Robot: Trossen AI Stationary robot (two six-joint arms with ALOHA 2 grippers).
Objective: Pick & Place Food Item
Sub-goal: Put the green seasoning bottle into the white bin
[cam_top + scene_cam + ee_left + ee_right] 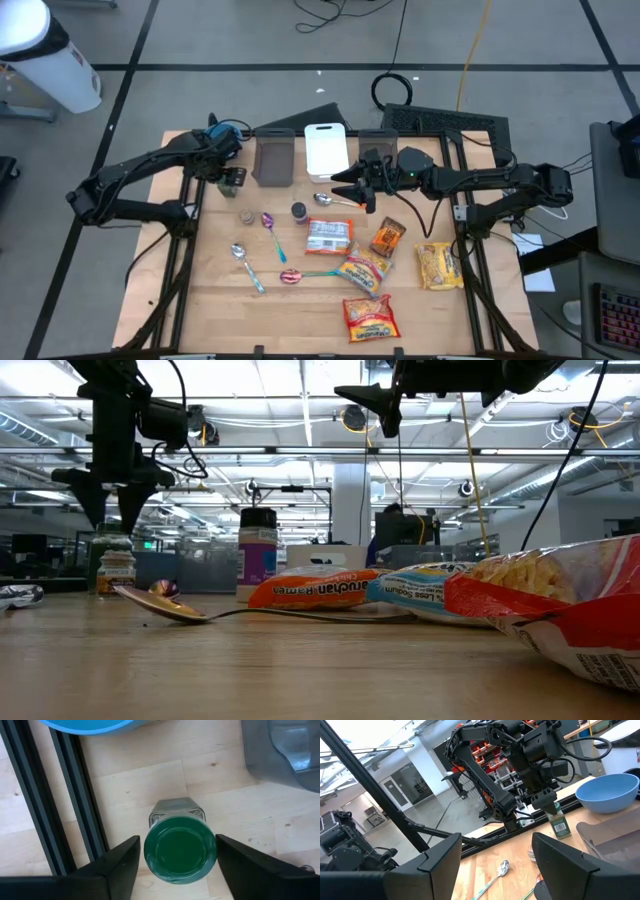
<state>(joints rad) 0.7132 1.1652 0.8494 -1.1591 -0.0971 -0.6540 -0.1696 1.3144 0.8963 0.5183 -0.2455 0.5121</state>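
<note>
Left gripper (pixel 177 865) is held directly above the green-lidded jar (pixel 180 849), fingers spread either side, nothing grasped, lined up for pickup; right gripper (pixel 352 186) spread, empty, well right of jar

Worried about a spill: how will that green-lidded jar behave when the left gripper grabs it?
The jar looks like glass, so probably rigid, slippery and breakable. It stands tall and narrow, so a push could tip it. The left gripper straddles its lid, fingers open.

Wooden table (pixel 215 300) (pale planks) carries snack packets (pixel 368 318), spoons (pixel 246 266), jars (pixel 232 181).
</note>
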